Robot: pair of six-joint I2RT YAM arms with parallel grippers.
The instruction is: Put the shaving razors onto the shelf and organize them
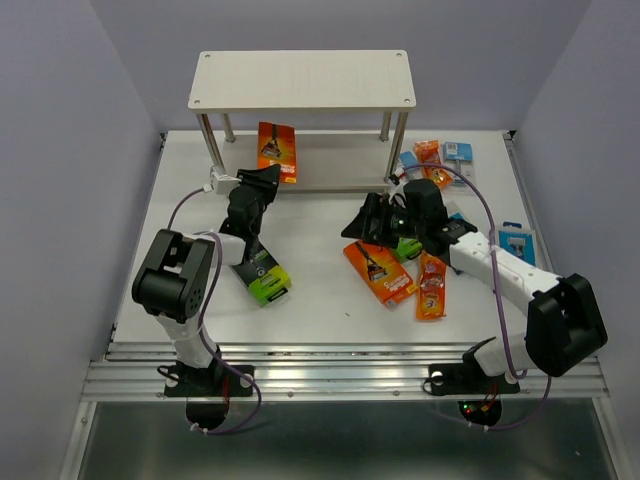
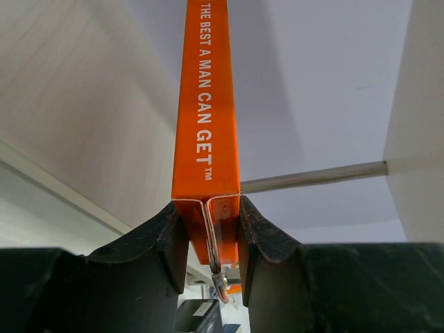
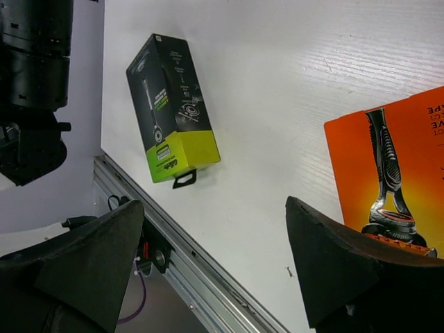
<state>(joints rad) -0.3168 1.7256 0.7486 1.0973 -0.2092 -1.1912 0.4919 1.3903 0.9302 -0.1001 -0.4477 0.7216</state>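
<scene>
Grips an orange flat pack (image 1: pixel 277 150) by its lower edge in the left gripper (image 2: pixel 208 220), flat under the top board of the shelf (image 1: pixel 300 80), at the lower tier. Hangs the right gripper (image 3: pixel 215 208), jaws spread wide and empty, over the table (image 3: pixel 277 69), between a black-and-lime box (image 3: pixel 172 111) and a second orange pack (image 3: pixel 388 173), both lying flat.
</scene>
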